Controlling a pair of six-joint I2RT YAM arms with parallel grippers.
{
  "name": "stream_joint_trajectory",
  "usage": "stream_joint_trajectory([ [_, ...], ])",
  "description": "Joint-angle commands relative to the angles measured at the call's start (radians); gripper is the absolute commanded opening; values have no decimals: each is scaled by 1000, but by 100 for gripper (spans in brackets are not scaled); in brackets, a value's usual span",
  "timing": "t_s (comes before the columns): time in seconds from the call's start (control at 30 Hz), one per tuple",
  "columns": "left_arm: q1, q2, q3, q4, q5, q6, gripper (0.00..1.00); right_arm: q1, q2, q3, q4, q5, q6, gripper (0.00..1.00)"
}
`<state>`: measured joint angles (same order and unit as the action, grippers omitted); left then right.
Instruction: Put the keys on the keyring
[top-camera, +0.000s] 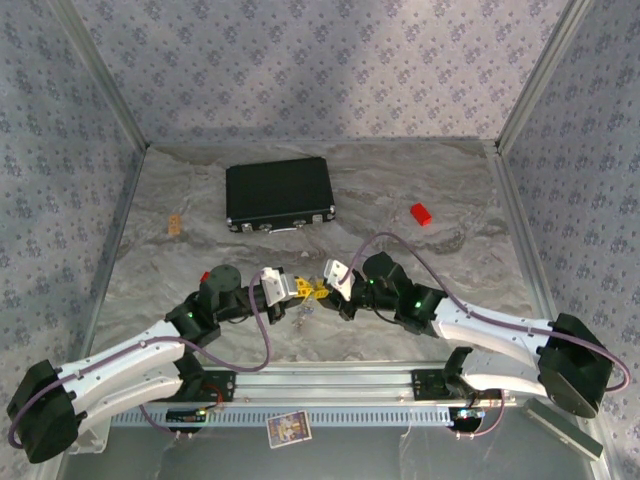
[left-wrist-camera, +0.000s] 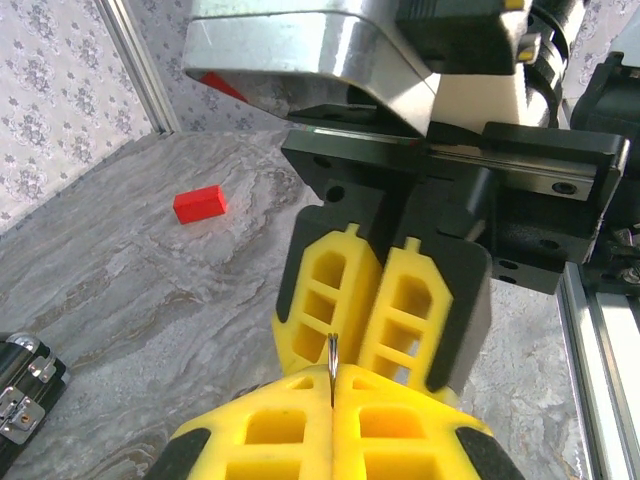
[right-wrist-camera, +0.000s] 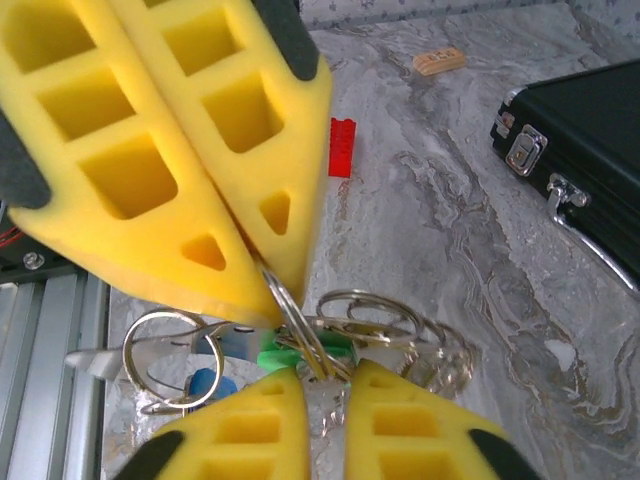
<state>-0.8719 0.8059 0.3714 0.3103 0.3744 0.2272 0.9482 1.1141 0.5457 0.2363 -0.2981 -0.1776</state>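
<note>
Black case (top-camera: 278, 193) shut, contents hidden. Left hand (right-wrist-camera: 266, 290), right hand (right-wrist-camera: 325, 388) both clamped on keyring (right-wrist-camera: 305, 335).

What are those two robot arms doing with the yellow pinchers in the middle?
The two arms meet tip to tip over the table. The left gripper is pinched shut on a thin metal ring. The right gripper pinches the keyring bunch from the other side. A green-headed key and a blue-headed key sit in that tangle. I can't tell if either key is threaded on. The black case and red block lie apart.
</note>
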Motion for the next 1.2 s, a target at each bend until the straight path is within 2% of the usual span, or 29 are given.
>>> stream_joint_trajectory([
  [0.0, -4, -20, 41, 37, 15, 13, 0, 7, -15, -7, 13, 26, 0, 4],
  [0.1, -3, -20, 40, 37, 13, 12, 0, 7, -30, -5, -5, 33, -1, 0],
  [0.43, -3, -22, 41, 40, 11, 15, 0, 22, -39, -11, -9, 40, -18, 0],
  [0.67, -4, -31, 43, 20, 1, 24, 0, 40, -66, -20, 14, 144, 21, 0],
  [0.9, -3, -40, 47, -29, -18, 47, 0, 46, -146, 47, -174, 251, 92, 0],
  [1.17, -3, -39, 51, -25, -29, 43, 0, 65, -207, 98, -265, 246, 38, 0],
])
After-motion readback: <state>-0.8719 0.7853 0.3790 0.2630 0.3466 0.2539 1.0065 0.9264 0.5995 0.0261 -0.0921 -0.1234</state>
